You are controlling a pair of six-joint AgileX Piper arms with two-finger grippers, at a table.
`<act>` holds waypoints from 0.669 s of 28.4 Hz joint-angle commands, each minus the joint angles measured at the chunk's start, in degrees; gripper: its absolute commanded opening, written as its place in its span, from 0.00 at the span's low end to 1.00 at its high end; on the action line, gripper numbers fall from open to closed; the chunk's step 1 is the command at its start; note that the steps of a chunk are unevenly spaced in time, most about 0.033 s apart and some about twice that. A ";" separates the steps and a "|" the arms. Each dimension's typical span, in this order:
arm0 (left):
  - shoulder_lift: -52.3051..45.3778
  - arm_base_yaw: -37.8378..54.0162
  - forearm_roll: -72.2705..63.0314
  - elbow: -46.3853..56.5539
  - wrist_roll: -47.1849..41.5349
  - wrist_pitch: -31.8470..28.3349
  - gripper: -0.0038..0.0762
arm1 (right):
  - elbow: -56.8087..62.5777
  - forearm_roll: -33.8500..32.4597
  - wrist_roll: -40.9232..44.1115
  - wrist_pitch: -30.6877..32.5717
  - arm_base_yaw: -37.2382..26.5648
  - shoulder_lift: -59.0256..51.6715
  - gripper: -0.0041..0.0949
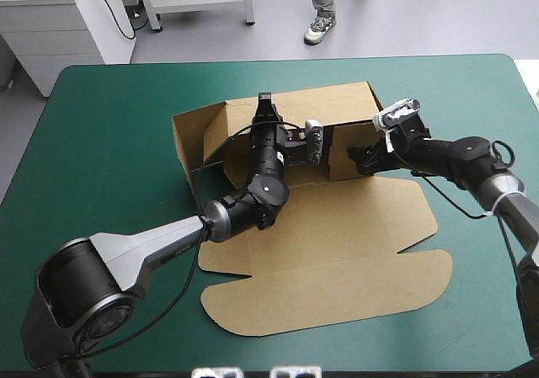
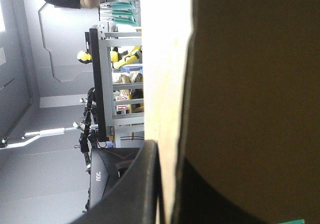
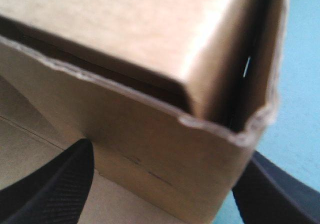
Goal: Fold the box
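Note:
The brown box [image 1: 337,260] lies at the table's middle, its back and side walls raised and its lid flat toward the front edge. My left gripper [image 1: 265,109] reaches over the tray to the back wall. In the left wrist view the gripper [image 2: 169,154] is shut on the box, with the wall's pale edge [image 2: 165,59] running between the black fingers. My right gripper [image 1: 364,157] is at the tray's front right corner. There it stands open [image 3: 167,156], its fingers [image 3: 60,189] on either side of the box corner [image 3: 210,134], where the doubled wall [image 3: 125,39] shows a gap.
The teal-green cover [image 1: 109,167] shows broadly to the left of the box, and a strip of it [image 1: 480,100] lies to the right, beyond my right arm. The flat lid's front flap [image 1: 278,306] reaches close to the table's front edge.

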 commanded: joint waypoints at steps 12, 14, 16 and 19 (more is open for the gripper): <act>-2.45 -0.26 1.34 -1.13 -0.53 -1.39 0.04 | -0.07 6.84 -2.96 -18.32 9.52 -2.07 0.17; -2.45 -0.26 1.34 -1.13 -0.53 -1.39 0.04 | -0.07 6.97 -2.94 -17.59 9.52 -2.07 0.03; -2.45 -0.26 1.34 -1.13 -0.53 -1.25 0.04 | -0.07 6.97 -2.94 -16.72 9.52 -2.07 0.02; -2.45 -0.26 1.59 -1.13 -0.53 -1.25 0.04 | -0.07 6.86 -2.94 -15.05 9.52 -2.07 0.02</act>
